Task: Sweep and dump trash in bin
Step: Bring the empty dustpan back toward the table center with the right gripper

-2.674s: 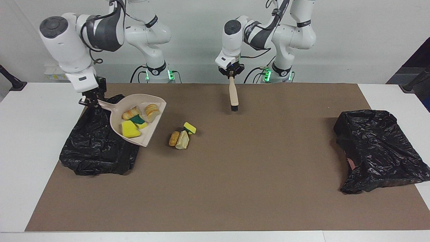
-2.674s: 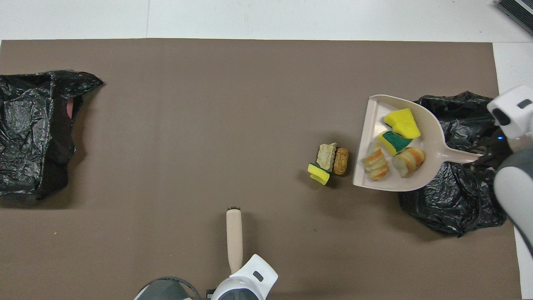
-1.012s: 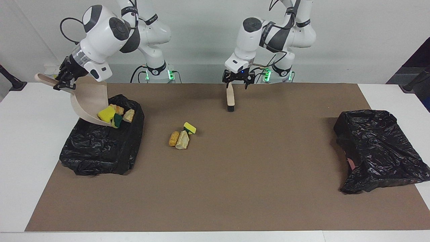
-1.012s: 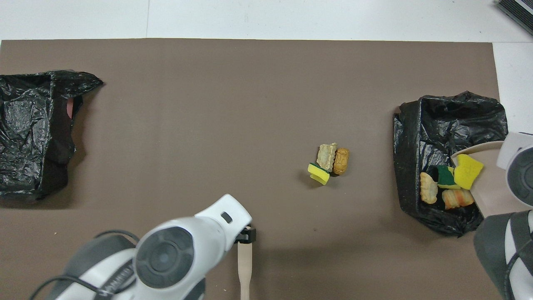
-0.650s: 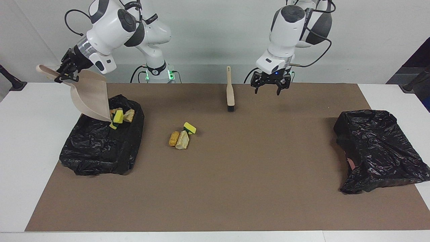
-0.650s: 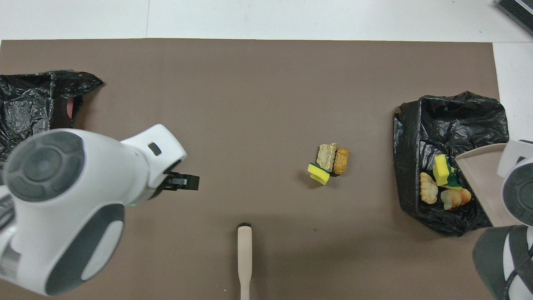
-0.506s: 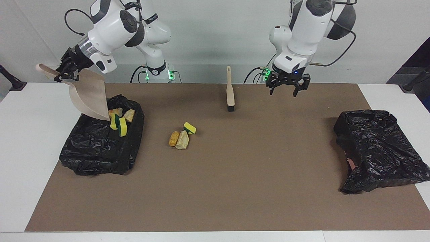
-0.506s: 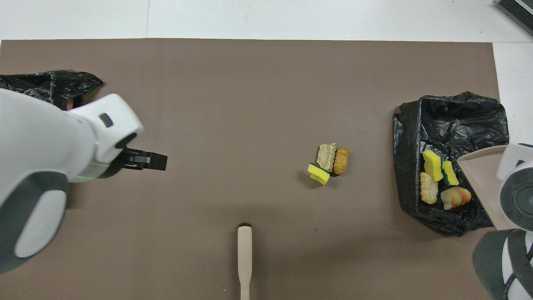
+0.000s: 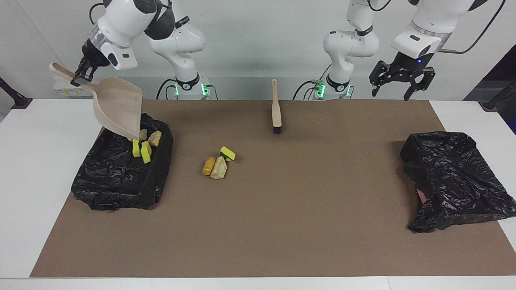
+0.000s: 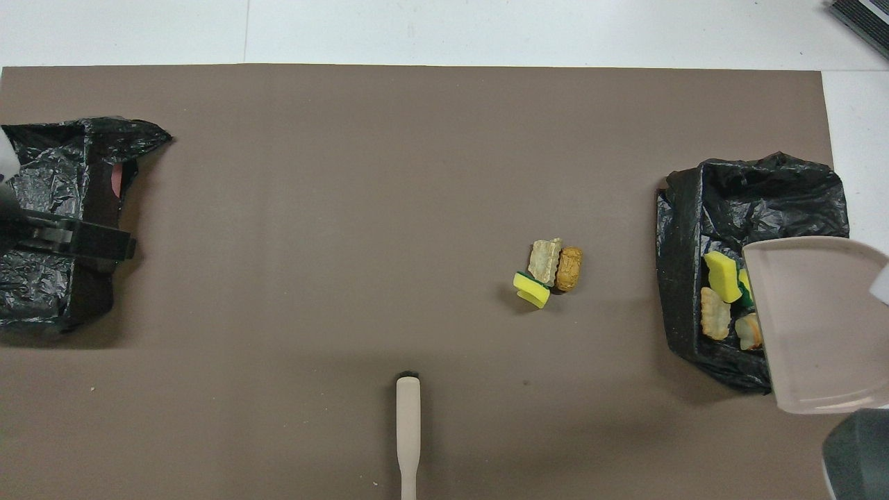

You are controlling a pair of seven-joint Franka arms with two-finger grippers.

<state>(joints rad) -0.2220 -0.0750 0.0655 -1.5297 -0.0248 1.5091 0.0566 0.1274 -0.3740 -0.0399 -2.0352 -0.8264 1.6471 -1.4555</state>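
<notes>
Overhead view: the dustpan (image 10: 812, 326) is covering part of the black bin bag (image 10: 750, 201) and overlapping two of the trash pieces (image 10: 715, 312) inside it. The picture's bottom edge is cutting off the brush (image 10: 408, 430) handle. The side edge is cropping the second black bag (image 10: 48, 173), and the left tool (image 10: 76, 239) is hiding a strip of it.

The right gripper (image 9: 80, 76) holds the dustpan (image 9: 119, 108) tipped over the bin (image 9: 121, 177); four trash lumps (image 9: 143, 145) lie in that bin, seemingly just under the pan's lip. Three more lumps (image 9: 217, 163) sit on the tabletop (image 9: 282, 225), between both jaws. The left gripper (image 9: 401, 82) hangs open above the second bin's (image 9: 455, 179) end.
</notes>
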